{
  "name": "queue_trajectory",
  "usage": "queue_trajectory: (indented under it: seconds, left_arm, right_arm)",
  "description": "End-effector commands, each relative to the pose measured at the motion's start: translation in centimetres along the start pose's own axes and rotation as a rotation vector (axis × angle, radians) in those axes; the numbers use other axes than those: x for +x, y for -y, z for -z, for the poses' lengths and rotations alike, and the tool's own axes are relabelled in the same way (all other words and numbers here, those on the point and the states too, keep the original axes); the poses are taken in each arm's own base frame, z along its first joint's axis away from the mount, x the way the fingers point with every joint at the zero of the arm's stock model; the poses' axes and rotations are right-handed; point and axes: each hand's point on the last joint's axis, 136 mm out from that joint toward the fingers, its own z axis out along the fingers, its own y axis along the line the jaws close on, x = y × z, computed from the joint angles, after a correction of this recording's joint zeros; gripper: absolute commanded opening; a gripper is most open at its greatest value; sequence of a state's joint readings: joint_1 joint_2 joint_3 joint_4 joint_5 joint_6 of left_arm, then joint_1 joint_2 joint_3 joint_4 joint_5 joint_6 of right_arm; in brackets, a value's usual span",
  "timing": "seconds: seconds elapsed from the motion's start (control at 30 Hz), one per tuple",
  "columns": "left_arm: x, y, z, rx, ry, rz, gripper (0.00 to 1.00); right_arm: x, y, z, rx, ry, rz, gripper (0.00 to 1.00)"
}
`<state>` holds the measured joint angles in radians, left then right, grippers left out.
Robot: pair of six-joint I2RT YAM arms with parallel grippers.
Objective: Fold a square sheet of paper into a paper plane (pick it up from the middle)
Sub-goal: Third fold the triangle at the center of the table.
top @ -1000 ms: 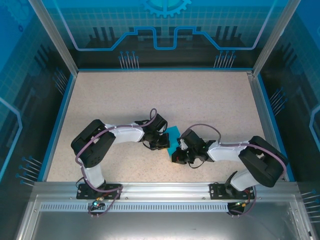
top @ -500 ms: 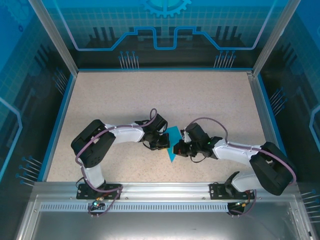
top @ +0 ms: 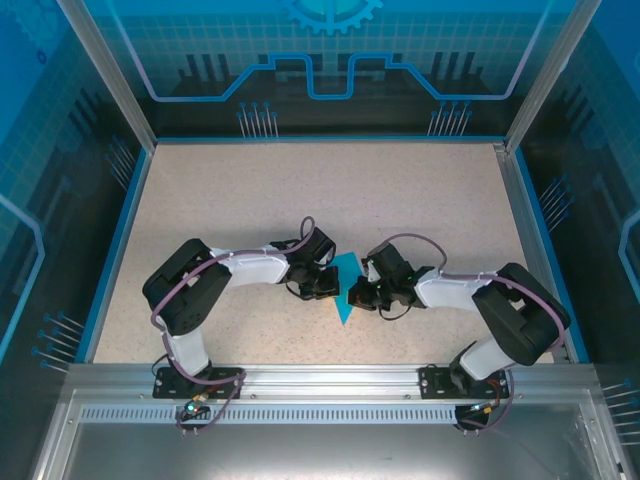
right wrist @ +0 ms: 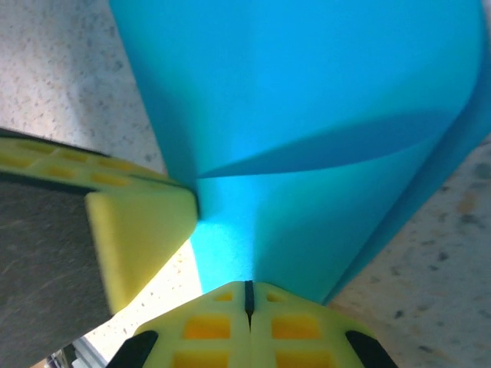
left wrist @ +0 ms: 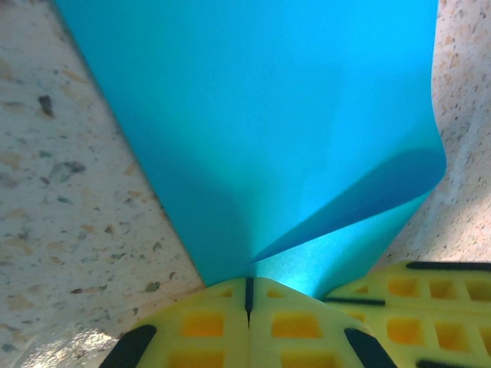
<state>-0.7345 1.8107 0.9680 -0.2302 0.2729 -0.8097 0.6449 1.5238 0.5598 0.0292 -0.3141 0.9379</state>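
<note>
The square sheet of paper (top: 346, 308), partly folded, sits between the left pincer (left wrist: 247, 290) and right pincer (right wrist: 247, 295), both clenched on its edges low over the desk (top: 250, 200); thin and limp, it probably creases easily, so hold it gently near the fold.

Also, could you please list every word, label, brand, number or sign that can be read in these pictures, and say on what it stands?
There is no text to read in any view.
The blue back panel bears only a gear drawing and line patterns, no letters or numbers.
The square sheet of paper is plain teal, without print.
</note>
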Motion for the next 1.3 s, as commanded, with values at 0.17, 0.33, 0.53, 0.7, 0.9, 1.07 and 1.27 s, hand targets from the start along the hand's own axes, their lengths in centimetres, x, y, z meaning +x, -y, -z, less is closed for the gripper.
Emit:
queue_trajectory:
  seconds: [0.17,0.33,0.53,0.7,0.9,1.07,1.27]
  left_arm:
    - [2.2,-5.3,-1.7,-0.200,-0.070,0.029,0.01]
    - [2.2,-5.2,-1.6,-0.200,-0.074,0.026,0.01]
    - [2.2,-5.2,-1.6,-0.202,-0.072,0.025,0.01]
    - [2.2,-5.4,-1.4,-0.212,-0.067,0.026,0.01]
    - [2.2,-5.5,-1.4,-0.215,-0.068,0.027,0.01]
    - [2.1,-5.2,-1.3,-0.210,-0.066,0.023,0.01]
    - [2.2,-5.2,-1.4,-0.210,-0.066,0.018,0.01]
  right_arm:
    - [-1.4,0.1,0.7,-0.043,0.033,-0.034,0.00]
    - [-2.9,-1.5,2.3,-0.073,0.077,-0.006,0.00]
    - [-3.4,0.8,1.1,-0.019,0.058,-0.053,0.00]
    - [-3.0,4.0,0.4,0.074,0.056,-0.114,0.00]
    - [-3.9,2.4,1.3,0.005,0.070,-0.116,0.00]
    - [-5.6,0.2,2.8,-0.018,0.114,-0.065,0.00]
    - [-6.2,1.5,1.8,0.019,0.103,-0.074,0.00]
